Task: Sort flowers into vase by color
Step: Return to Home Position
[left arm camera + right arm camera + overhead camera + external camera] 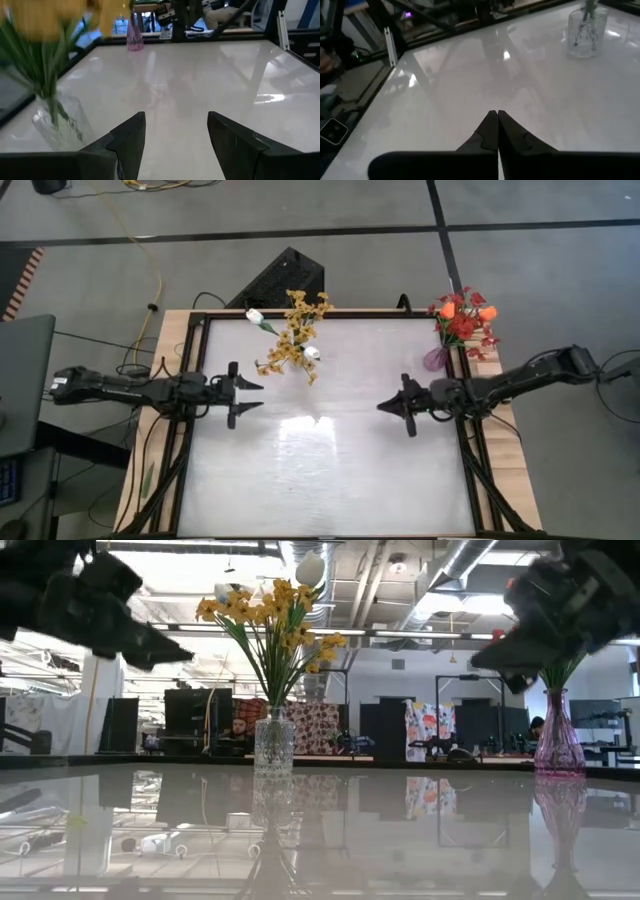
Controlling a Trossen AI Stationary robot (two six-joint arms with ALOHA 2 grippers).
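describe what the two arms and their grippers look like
Both the left arm and right arm are black, slim and jointed, with dark cables trailing at their bases. The left gripper and right gripper have matte dark wedge-shaped fingers tapering to points. No markings show.

On the white table (pixel 330 480), the clear glass vase (pixel 272 745) holding yellow and white flowers (pixel 265 615) stands at the far side, left of the middle. The purple glass vase (pixel 558 740) with red and orange flowers (pixel 462 315) stands at the far right corner.
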